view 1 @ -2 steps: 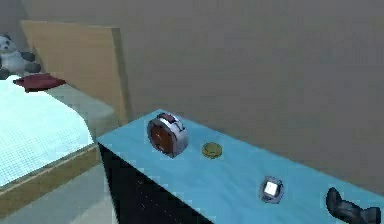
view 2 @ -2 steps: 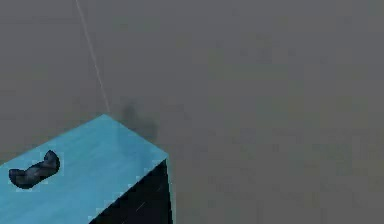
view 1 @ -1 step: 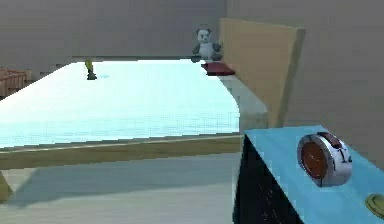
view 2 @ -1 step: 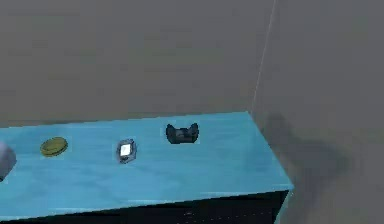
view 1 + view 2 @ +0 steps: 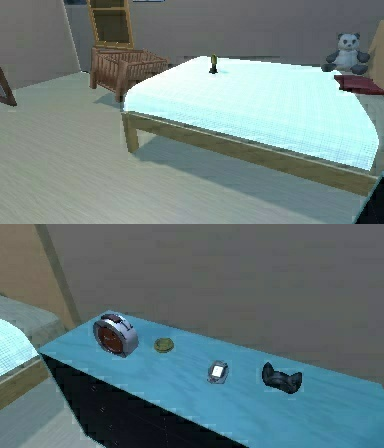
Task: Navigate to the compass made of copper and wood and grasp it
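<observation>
Counter (image 5: 170,376) with a teal top and a dark front runs from the middle left to the lower right of the arm side view, set against a plain grey wall. Four items lie on it, well apart from one another. Compass (image 5: 163,344): a small flat round disc, brass-brown with a darker centre, lying on the counter top in the upper middle of the frame; shape and colour fit the task's thing, finer detail cannot be made out. Just left of it stands an upright round case (image 5: 114,333) with a silver rim and a red-brown face. To the right lie a small white-grey item (image 5: 218,373) and a dark lumpy item (image 5: 281,377).

In the forward view, a bed (image 5: 260,105) with a pale blue cover and a wooden frame stands on a pale plank floor. A toy panda (image 5: 347,52) sits at its upper right beside a red cushion (image 5: 360,85). A wooden crate (image 5: 125,68) stands at the upper left.

Gripper state: cannot tell.
</observation>
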